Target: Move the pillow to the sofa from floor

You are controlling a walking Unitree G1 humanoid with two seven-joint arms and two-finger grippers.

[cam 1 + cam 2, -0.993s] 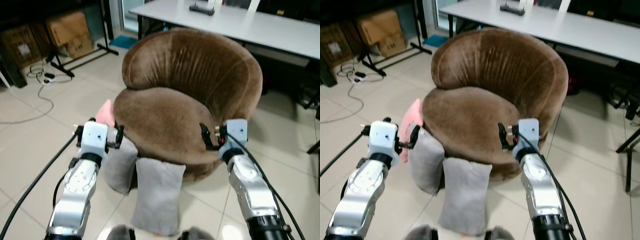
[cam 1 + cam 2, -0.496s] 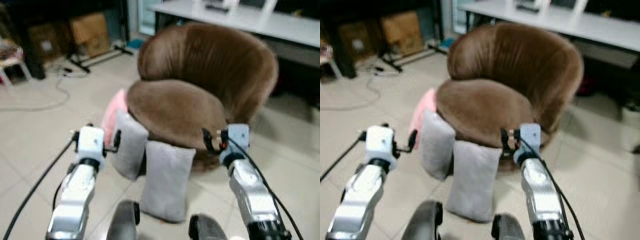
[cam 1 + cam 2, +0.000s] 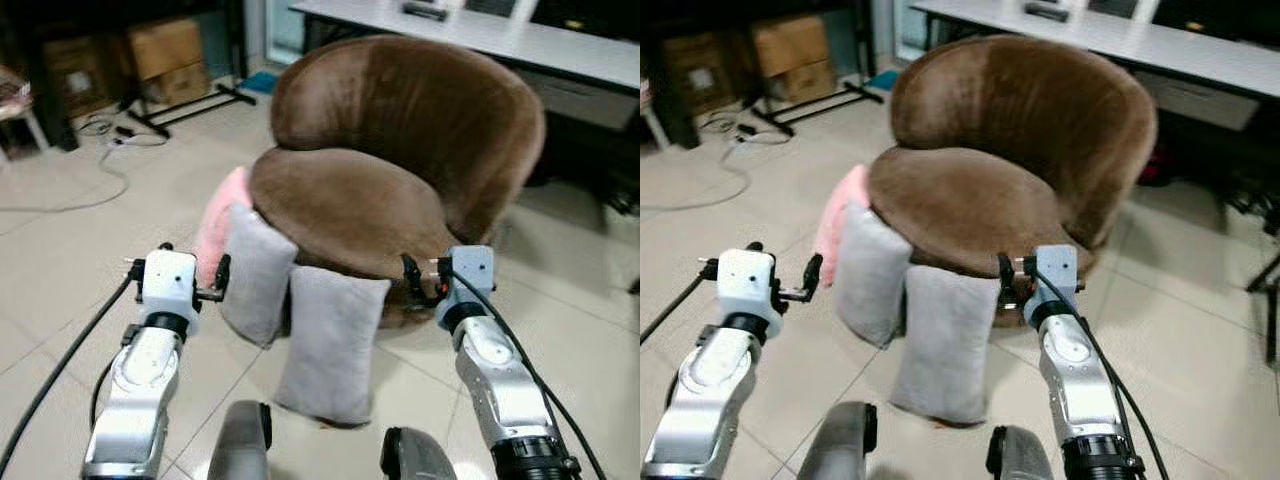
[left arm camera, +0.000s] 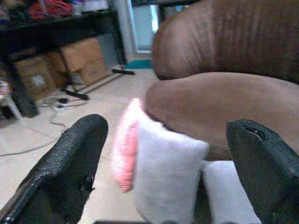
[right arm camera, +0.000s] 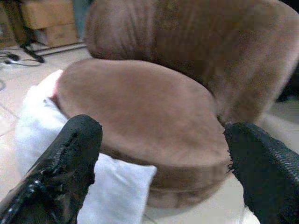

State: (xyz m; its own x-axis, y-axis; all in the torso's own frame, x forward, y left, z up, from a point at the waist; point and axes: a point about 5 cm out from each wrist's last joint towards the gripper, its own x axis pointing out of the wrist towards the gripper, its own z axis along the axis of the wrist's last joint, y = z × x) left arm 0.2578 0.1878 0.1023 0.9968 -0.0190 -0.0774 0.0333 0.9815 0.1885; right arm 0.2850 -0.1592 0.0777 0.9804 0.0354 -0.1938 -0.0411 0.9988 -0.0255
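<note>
Three pillows lean upright on the floor against the front of the brown round sofa: a grey pillow nearest me, a second grey pillow to its left, and a pink pillow behind that one. My left gripper hovers open just left of the second grey pillow, touching nothing. At the sofa's front edge, right of the near grey pillow, my right gripper is open too. The left wrist view has the pink pillow and a grey pillow between its fingers.
A long white table stands behind the sofa. Cardboard boxes, a black stand's legs and loose cables lie at the back left. Pale tiled floor spreads to the left and right.
The whole view has shifted with the camera; sofa and pillows now sit a little higher in it. Both grippers stay open and hold nothing. The pillows have not moved.
</note>
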